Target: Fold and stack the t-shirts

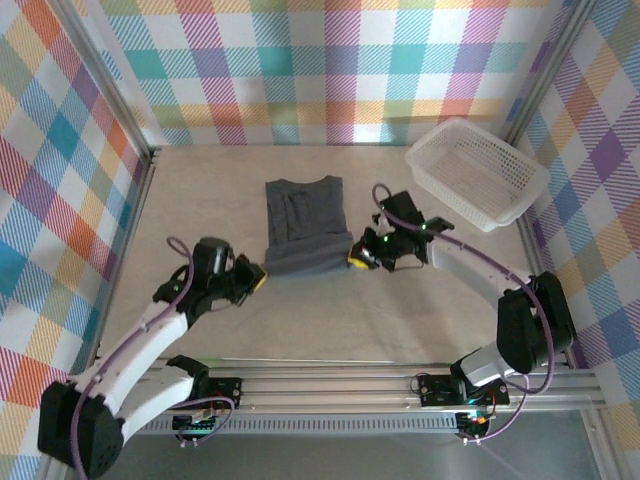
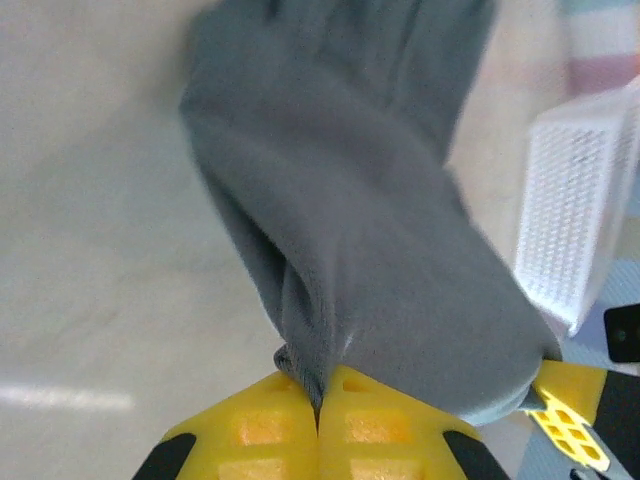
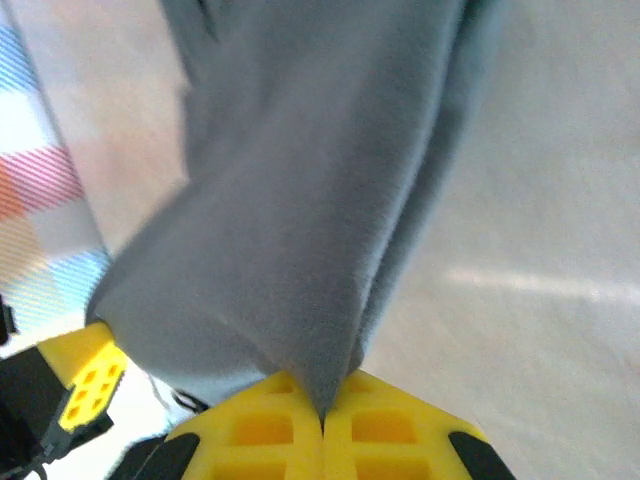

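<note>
The dark slate-grey t-shirt (image 1: 305,225) lies partly folded in the middle of the table, its near edge lifted between the two grippers. My left gripper (image 1: 258,277) is shut on the shirt's near left corner. In the left wrist view the cloth (image 2: 350,200) runs up from the pinched yellow fingers (image 2: 260,430). My right gripper (image 1: 356,257) is shut on the near right corner. The right wrist view has the grey cloth (image 3: 310,200) caught between that gripper's yellow fingers (image 3: 390,430).
A white mesh basket (image 1: 477,172) stands at the back right, close to the checked wall, with its side (image 2: 575,210) visible from the left wrist. Bare beige tabletop (image 1: 200,190) lies to the left of the shirt. A metal rail (image 1: 400,375) runs along the near edge.
</note>
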